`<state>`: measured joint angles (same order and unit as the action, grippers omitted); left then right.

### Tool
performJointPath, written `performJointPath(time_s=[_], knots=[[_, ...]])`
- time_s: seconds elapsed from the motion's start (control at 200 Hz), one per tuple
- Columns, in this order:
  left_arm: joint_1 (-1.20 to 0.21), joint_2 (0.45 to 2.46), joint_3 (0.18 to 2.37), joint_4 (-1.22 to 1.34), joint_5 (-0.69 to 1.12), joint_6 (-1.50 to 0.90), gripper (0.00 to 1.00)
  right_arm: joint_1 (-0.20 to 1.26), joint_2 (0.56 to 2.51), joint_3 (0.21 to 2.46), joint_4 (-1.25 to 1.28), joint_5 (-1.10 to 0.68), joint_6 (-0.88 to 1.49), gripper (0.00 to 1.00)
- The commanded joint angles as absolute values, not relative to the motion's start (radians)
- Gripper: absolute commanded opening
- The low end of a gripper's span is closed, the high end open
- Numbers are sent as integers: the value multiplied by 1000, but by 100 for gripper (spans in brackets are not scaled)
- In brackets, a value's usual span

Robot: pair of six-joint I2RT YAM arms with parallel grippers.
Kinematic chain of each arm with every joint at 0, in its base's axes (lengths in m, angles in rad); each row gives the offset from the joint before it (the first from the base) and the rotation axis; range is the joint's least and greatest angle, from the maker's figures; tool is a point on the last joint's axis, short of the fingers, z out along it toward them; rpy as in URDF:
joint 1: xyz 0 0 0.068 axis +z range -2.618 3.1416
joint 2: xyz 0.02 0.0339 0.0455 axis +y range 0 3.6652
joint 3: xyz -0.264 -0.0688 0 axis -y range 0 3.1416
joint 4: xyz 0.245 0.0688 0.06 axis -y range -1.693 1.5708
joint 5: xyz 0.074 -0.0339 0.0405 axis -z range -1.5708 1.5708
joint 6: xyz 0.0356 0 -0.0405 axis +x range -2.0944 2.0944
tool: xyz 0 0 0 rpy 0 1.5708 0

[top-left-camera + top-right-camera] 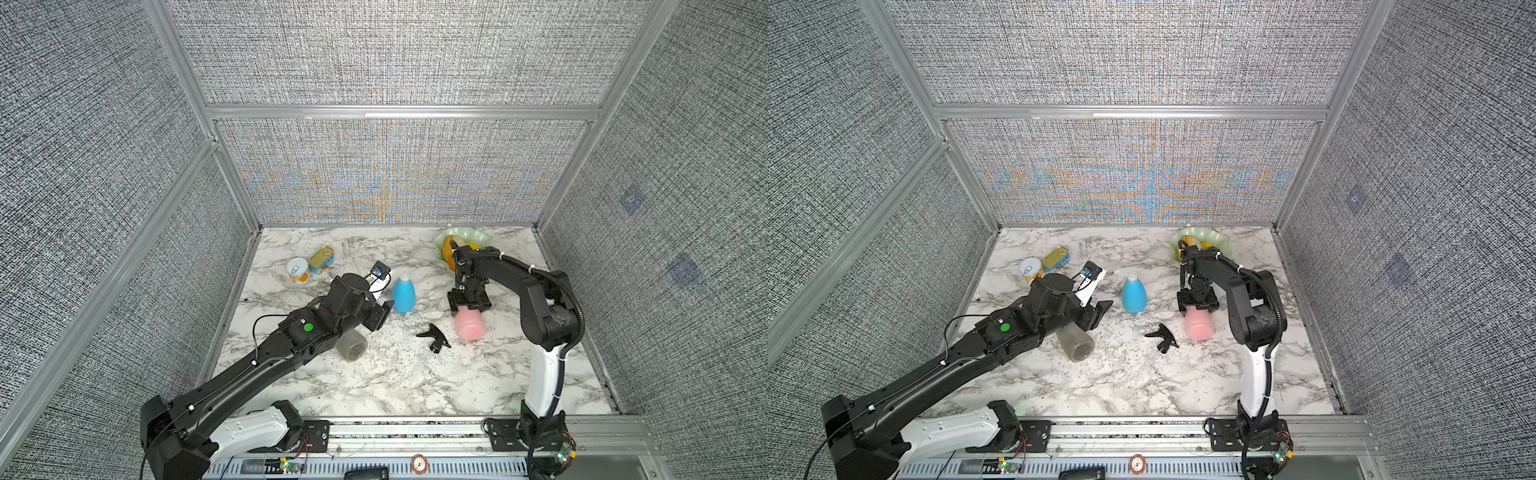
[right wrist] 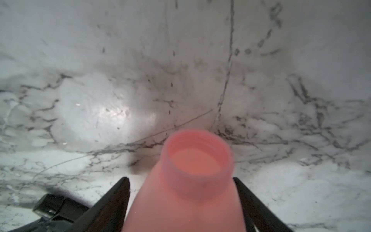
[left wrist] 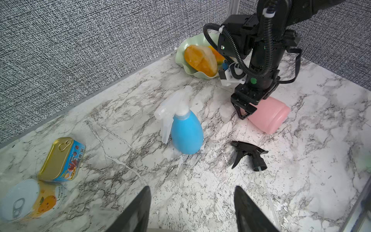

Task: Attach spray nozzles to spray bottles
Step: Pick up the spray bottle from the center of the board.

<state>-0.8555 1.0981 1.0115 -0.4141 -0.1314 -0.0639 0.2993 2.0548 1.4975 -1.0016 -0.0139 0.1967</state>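
Observation:
A blue spray bottle [image 1: 403,293] [image 1: 1133,295] [image 3: 186,130] stands upright mid-table with a translucent white spray nozzle [image 3: 172,106] on its neck. A black spray nozzle [image 1: 434,337] [image 1: 1163,337] [image 3: 249,154] lies loose on the marble, its thin dip tube [image 3: 267,190] trailing. My right gripper [image 1: 467,307] [image 2: 180,178] is closing on the tilted pink spray bottle [image 1: 469,326] [image 3: 269,116] [image 2: 190,190] near its open, bare neck. A smoky grey spray bottle [image 1: 353,347] [image 1: 1075,345] lies on its side under my left arm. My left gripper [image 1: 384,316] [image 3: 192,187] is open and empty, left of the blue bottle.
Two tin cans [image 1: 298,269] [image 1: 322,259] [image 3: 60,160] sit at the back left. A green bowl [image 1: 478,239] [image 3: 180,56] holding orange fruit stands at the back right, behind my right arm. Grey walls close three sides of the marble table [image 1: 395,382].

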Motion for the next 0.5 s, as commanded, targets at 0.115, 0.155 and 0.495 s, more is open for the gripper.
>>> performJointPath(time_s=[0.115,0.155,0.495], knots=[[-854,1115,1021,-381,-142,-62,66,299,2018,1465,-941,-59,210,69],[-854,1110,1015,-362,-160,-61,66,299,1999,1454,-922,-77,209,68],[-854,935,875,-17,-150,-52,75,307,1762,1368,-811,-82,221,67]])
